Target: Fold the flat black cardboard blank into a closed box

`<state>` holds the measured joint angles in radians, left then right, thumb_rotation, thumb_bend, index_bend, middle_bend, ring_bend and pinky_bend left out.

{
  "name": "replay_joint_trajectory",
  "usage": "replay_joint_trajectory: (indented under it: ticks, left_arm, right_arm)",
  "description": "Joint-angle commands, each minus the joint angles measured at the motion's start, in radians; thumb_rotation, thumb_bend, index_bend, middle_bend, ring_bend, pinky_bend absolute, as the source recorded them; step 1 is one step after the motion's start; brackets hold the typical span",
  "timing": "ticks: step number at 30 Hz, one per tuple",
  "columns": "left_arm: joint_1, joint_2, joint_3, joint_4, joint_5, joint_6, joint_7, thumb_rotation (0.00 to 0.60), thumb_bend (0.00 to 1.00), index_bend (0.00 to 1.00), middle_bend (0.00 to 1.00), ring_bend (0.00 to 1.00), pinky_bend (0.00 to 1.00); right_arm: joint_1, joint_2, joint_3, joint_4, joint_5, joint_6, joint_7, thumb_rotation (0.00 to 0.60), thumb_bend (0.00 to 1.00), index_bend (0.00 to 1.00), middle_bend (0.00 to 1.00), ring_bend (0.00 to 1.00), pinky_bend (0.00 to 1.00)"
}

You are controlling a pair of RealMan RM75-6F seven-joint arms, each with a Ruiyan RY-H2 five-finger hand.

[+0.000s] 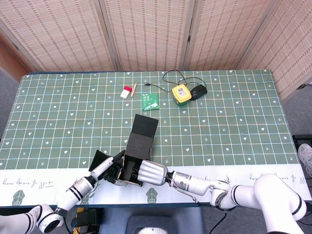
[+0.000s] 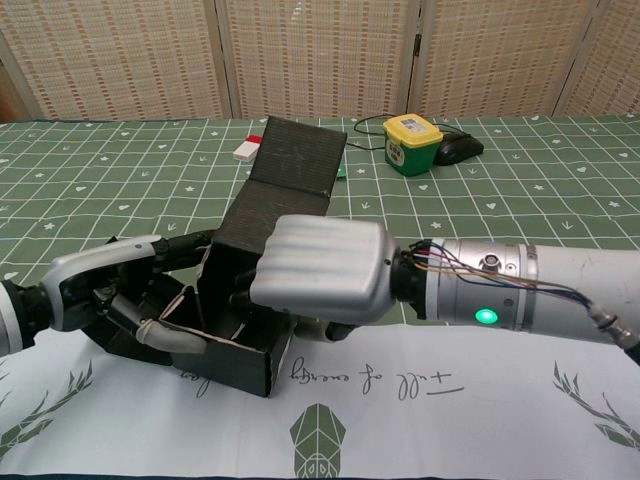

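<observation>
- Holding the black box [image 2: 240, 300] at the near edge of the table [image 1: 234, 126], with the left hand [image 2: 130, 300] curling round its left wall and the right hand [image 2: 320, 275] pressing on its right wall, fingers bent over the rim.
- Risking a squashed wall from squeezing too hard, or the box sliding off the near edge.
- Showing nothing inside the open box, as far as can be seen.
- Sticking up behind, the lid flap [image 2: 300, 155], not yet closed and maybe flopping back.
- Sitting far back: yellow case [image 1: 181, 93], mouse [image 1: 198, 90], green packet [image 1: 150, 101].
</observation>
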<state>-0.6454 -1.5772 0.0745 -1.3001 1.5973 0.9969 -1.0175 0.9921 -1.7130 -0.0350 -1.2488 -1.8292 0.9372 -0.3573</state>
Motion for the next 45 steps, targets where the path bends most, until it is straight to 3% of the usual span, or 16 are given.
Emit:
replay_joint_trajectory:
  ticks: [1, 9, 15, 25, 27, 37, 40, 45]
  left_arm:
    - [-0.001, 0.001, -0.001, -0.003, -0.002, -0.001, 0.000, 0.600, 0.04, 0.02, 0.13, 0.66, 0.80]
    - [-0.003, 0.005, -0.006, -0.011, -0.012, -0.005, 0.000, 0.600, 0.04, 0.03, 0.13, 0.66, 0.80]
    - [-0.003, 0.005, -0.009, -0.010, -0.019, -0.009, -0.002, 0.600, 0.04, 0.03, 0.13, 0.66, 0.80]
    - [-0.011, 0.004, -0.023, -0.018, -0.035, -0.027, 0.011, 0.600, 0.04, 0.03, 0.13, 0.66, 0.80]
    - [-0.011, 0.003, -0.025, -0.020, -0.039, -0.030, 0.017, 0.600, 0.04, 0.03, 0.13, 0.66, 0.80]
    - [-0.007, -0.009, -0.056, -0.035, -0.093, -0.050, 0.083, 0.600, 0.04, 0.03, 0.13, 0.66, 0.80]
    - [0.000, -0.019, -0.071, -0.041, -0.119, -0.050, 0.119, 0.600, 0.04, 0.04, 0.13, 0.66, 0.80]
    - [0.018, -0.032, -0.098, -0.050, -0.169, -0.041, 0.194, 0.600, 0.04, 0.05, 0.13, 0.66, 0.80]
  right_arm:
    - [0.016, 0.018, 0.012, -0.025, 0.016, -0.032, -0.016, 0.600, 0.41, 0.42, 0.43, 0.76, 0.90]
    - [0.045, 0.033, 0.029, -0.052, 0.037, -0.080, -0.006, 0.600, 0.41, 0.65, 0.65, 0.79, 0.92]
    - [0.055, 0.038, 0.029, -0.055, 0.037, -0.086, 0.001, 0.600, 0.41, 0.69, 0.70, 0.80, 0.93]
    - [0.058, 0.049, 0.024, -0.054, 0.039, -0.080, 0.024, 0.600, 0.39, 0.69, 0.67, 0.80, 0.93]
    - [0.056, 0.053, 0.023, -0.056, 0.044, -0.081, 0.020, 0.600, 0.39, 0.65, 0.62, 0.79, 0.93]
    - [0.027, 0.068, 0.027, -0.052, 0.063, -0.052, -0.014, 0.600, 0.39, 0.05, 0.20, 0.73, 0.93]
    - [0.013, 0.072, 0.033, -0.055, 0.079, -0.045, -0.033, 0.600, 0.39, 0.00, 0.12, 0.71, 0.93]
    - [-0.025, 0.089, 0.046, -0.090, 0.112, -0.005, -0.037, 0.600, 0.39, 0.00, 0.08, 0.69, 0.93]
